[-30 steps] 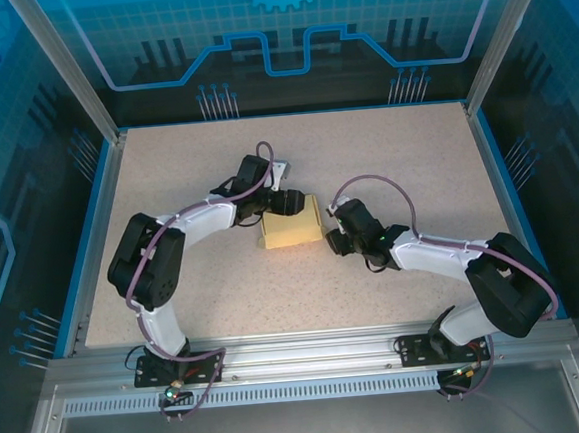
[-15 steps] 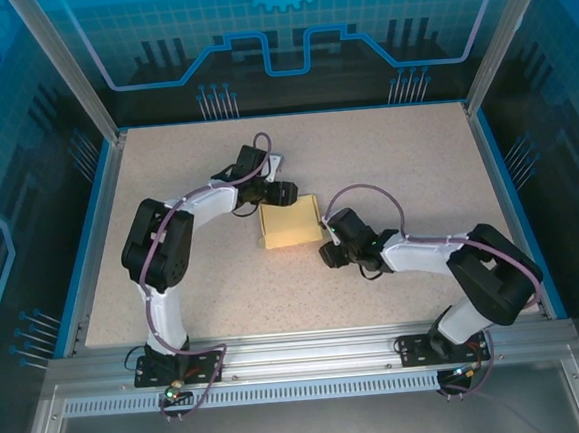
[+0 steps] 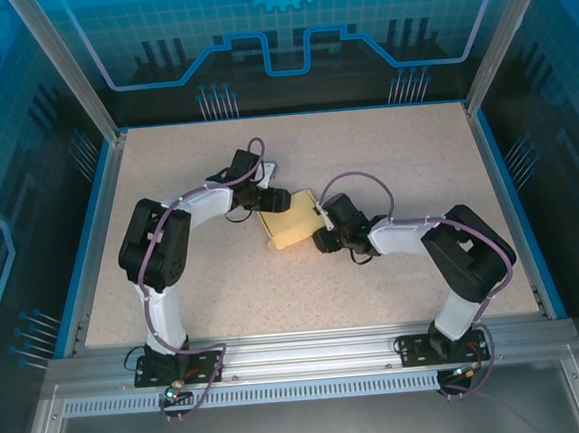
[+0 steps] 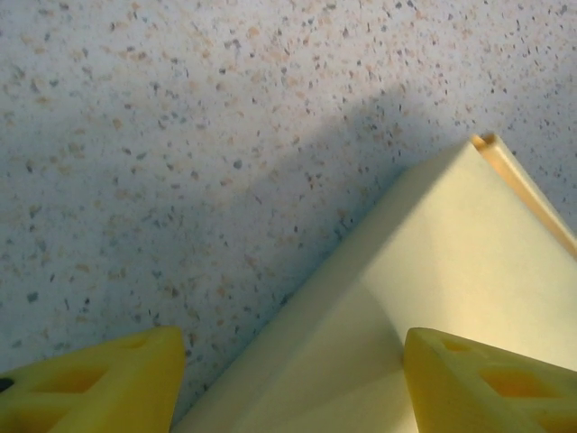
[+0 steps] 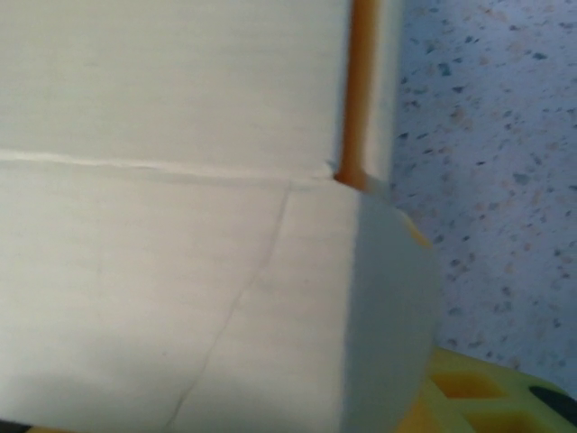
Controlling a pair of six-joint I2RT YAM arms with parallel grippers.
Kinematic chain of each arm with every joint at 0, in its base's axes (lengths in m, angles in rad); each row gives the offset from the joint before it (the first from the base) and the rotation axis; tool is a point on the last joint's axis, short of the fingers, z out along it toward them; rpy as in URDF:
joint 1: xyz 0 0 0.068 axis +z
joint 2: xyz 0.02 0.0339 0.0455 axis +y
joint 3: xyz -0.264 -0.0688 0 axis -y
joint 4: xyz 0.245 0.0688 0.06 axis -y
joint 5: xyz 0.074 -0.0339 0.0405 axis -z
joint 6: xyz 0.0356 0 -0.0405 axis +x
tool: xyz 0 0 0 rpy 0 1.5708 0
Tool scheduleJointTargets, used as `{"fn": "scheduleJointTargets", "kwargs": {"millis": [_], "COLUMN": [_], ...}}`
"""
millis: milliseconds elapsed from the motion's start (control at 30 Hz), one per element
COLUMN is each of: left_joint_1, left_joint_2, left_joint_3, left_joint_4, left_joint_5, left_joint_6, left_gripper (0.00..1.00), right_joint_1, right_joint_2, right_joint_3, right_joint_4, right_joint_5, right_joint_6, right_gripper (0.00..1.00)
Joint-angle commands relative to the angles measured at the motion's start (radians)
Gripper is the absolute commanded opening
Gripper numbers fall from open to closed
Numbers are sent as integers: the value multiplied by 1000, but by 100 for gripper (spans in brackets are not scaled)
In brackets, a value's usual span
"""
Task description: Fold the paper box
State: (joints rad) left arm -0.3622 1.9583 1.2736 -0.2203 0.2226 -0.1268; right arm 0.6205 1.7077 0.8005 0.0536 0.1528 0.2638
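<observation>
Paper box [image 3: 290,219] lies mid-tabletop [image 3: 395,158], already formed into a closed rectangular shape. One edge seam shows a slit [image 5: 361,90], so the final tuck seems outstanding. Left gripper [image 3: 277,199]: fingers [image 4: 90,383] spread astride a corner. Right gripper [image 3: 322,237] is against the right side; cannot tell whether it pinches.

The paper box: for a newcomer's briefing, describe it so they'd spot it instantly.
On the speckled beige table, look at its middle. Between the left gripper and right gripper lies the pale yellow thin cardboard box, flat-sided and light against their black heads.

view: left wrist | paper box [image 4: 451,271] corner between spread yellow fingers [image 4: 99,388] | speckled table [image 4: 180,135]
</observation>
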Motion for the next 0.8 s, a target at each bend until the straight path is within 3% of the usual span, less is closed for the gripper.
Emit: {"fn": "scheduleJointTargets", "kwargs": {"millis": [0,267,433,767], "left_joint_1": [0,-11,-35,-11], "left_joint_2": [-68,-178,-201,-215], "left_joint_3": [-53,-202,-230,-229], "left_joint_4": [-8,63,52,95], "left_joint_5": [64,139,156,74], "left_joint_6": [-14,-74,-74,-89], "left_gripper": [66,66,66,66], "right_joint_1": [-44,-145,-151,-144], "right_joint_2": [30,17,-11,-166], "right_joint_3": [44,35,24,-54], "right_joint_4": [21,-19,-51,-134], "right_joint_5": [-17,13,9,20], "right_joint_6": [-27,12,43,97], "right_gripper": [48,47,47,48]}}
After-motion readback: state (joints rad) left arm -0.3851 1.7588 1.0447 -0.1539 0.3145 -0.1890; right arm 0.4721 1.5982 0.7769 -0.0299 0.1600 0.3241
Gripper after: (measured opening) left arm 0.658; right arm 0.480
